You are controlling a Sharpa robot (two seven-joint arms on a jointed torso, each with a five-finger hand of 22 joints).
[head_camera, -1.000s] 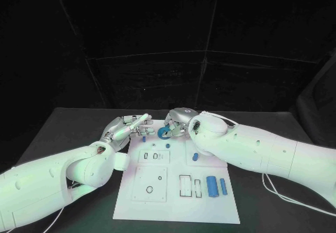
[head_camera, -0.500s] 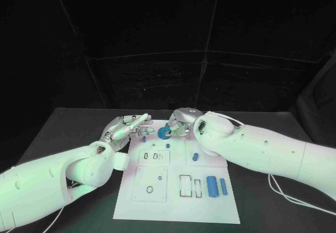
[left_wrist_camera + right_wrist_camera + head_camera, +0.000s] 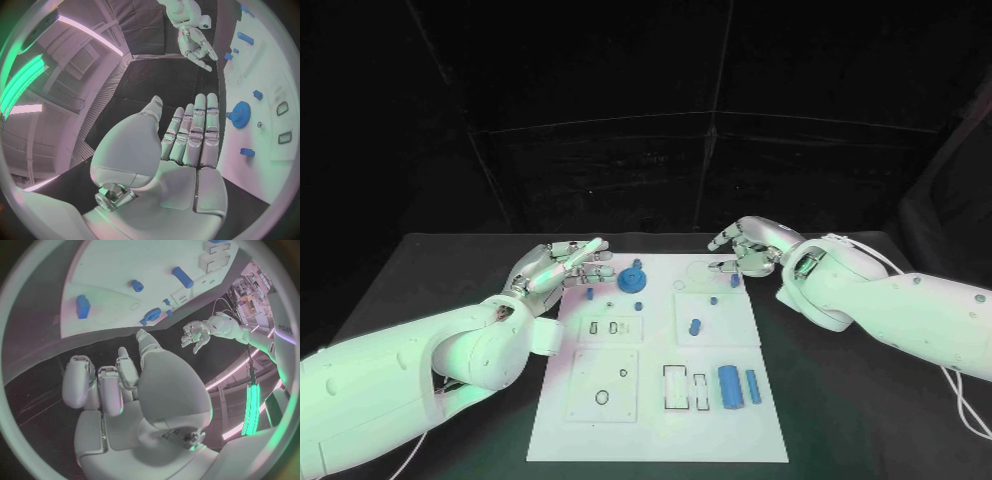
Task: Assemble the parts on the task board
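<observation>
The white flat task board lies mid-surface on the black surface, carrying small blue plastic parts. A blue gear-shaped part sits at the board's far end, seated on its spot as far as you can judge. Two blue cylindrical pegs lie loose near the board's right edge, and a short blue peg lies mid-board.

Your left robot hand hovers at the far-left corner of the board, just beside the gear, fingers straight and apart, holding nothing. Your right robot hand hangs over the far-right corner, fingers loosely curled and spread, nothing in them.

Likely next step: fetch a loose part. Take the right robot hand to the small blue part at the board's far-right corner, pinch it across its short axis, lift clear before turning it, and line it up over its slot.

Hard to tell: whether the gear is fully down, which slots are empty, and what the tiny blue bits by the gear are.
</observation>
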